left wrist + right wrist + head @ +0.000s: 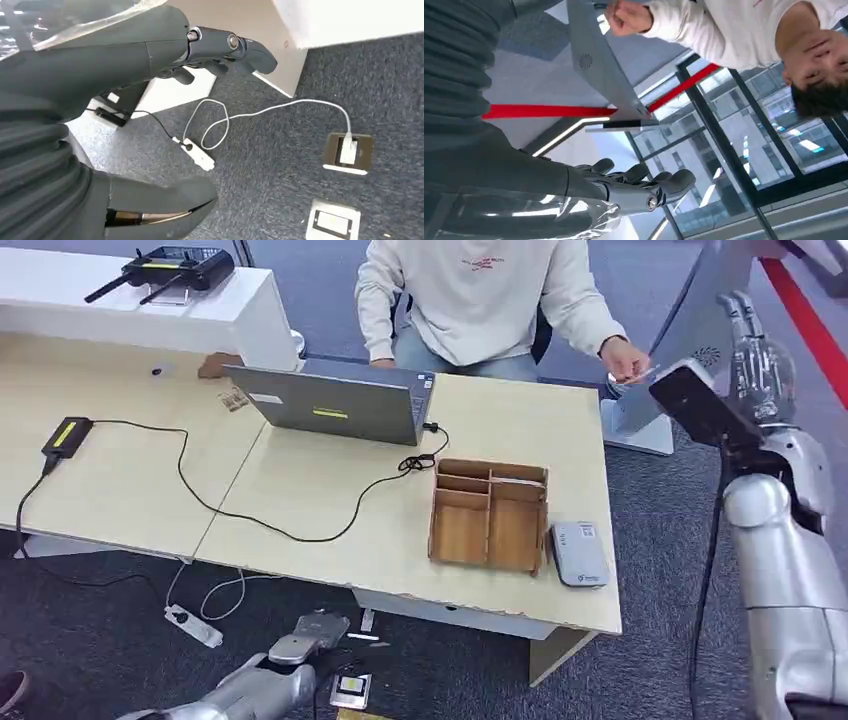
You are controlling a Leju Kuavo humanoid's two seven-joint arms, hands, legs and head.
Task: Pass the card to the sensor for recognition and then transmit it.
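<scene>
A seated person in a cream sweatshirt [480,295] holds a small card [640,374] in a hand [624,357] at the far right corner of the wooden desk [330,500], just beside the robot's raised right hand [757,358]. That right hand stands upright beyond the desk's right edge, its fingers [644,182] extended, slightly spread and grasping nothing. The card is clear of those fingers; whether it touches anything else cannot be told.

The left hand [150,55] hangs low at the near edge, below the desk, over grey carpet [280,165]; its fingers are loosely bent and empty, above a white power strip [196,153] and its looping cable.

On the desk, a grey card reader [579,553] lies near the right end, just beside a wooden organizer box [489,515]. An open laptop [335,405] sits farther back in front of the person, and a black cable runs left from it to a small black device [66,437].
</scene>
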